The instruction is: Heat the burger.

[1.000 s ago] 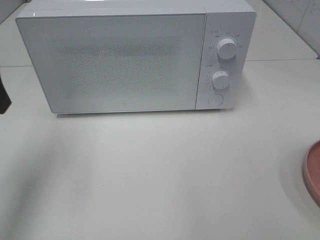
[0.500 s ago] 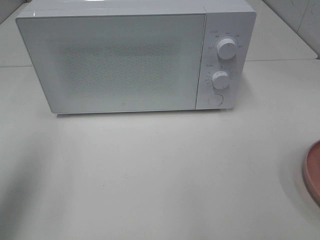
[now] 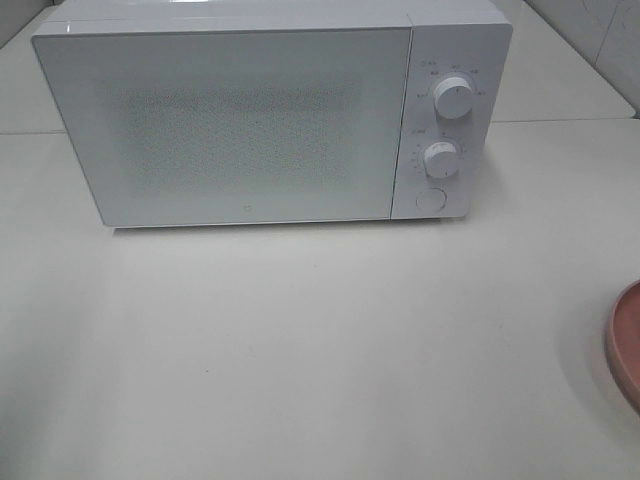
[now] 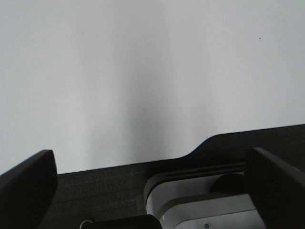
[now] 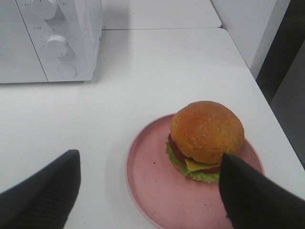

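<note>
Burger (image 5: 207, 137) on pink plate (image 5: 152, 186), microwave (image 3: 250, 120) door closed.
Both grippers, left (image 4: 152, 186) and right (image 5: 150, 191), stand spread apart, holding nothing.

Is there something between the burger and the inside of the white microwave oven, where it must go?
Yes. The white microwave oven's frosted door is closed. The round golden-brown burger sits on the round pink plate, and only bare white table lies between them.
</note>
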Action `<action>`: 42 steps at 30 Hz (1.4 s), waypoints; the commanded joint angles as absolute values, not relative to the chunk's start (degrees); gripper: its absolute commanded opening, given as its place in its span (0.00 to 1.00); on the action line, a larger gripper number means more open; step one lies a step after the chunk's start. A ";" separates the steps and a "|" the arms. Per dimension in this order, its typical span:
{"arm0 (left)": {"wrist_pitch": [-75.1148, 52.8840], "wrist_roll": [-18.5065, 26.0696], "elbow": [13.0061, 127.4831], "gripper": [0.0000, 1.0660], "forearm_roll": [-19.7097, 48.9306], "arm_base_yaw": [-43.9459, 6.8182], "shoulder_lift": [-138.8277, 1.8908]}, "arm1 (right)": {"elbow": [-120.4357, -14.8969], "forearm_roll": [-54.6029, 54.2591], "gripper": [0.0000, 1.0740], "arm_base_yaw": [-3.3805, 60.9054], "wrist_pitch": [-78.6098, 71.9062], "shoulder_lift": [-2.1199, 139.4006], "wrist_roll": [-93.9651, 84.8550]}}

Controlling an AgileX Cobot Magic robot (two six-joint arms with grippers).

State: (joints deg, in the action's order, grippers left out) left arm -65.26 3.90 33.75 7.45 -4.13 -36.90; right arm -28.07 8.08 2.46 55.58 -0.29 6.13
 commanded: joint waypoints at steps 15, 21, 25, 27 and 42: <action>-61.31 3.32 29.68 0.96 8.37 -4.01 -7.68 | -28.07 8.14 0.71 2.01 55.23 -1.89 6.02; -61.25 3.32 29.68 0.96 8.37 -1.83 -1.55 | -28.07 8.14 0.71 2.01 55.23 -1.89 6.02; -61.25 3.32 29.68 0.96 8.37 -0.29 1.72 | -28.07 8.14 0.71 2.01 55.23 -1.89 6.02; -61.31 3.32 29.56 0.96 8.48 0.17 1.60 | -28.07 8.14 0.71 2.01 55.23 -1.89 6.02; -61.25 3.32 29.56 0.96 8.37 0.17 1.60 | -28.07 8.14 0.71 2.01 55.23 -1.89 6.02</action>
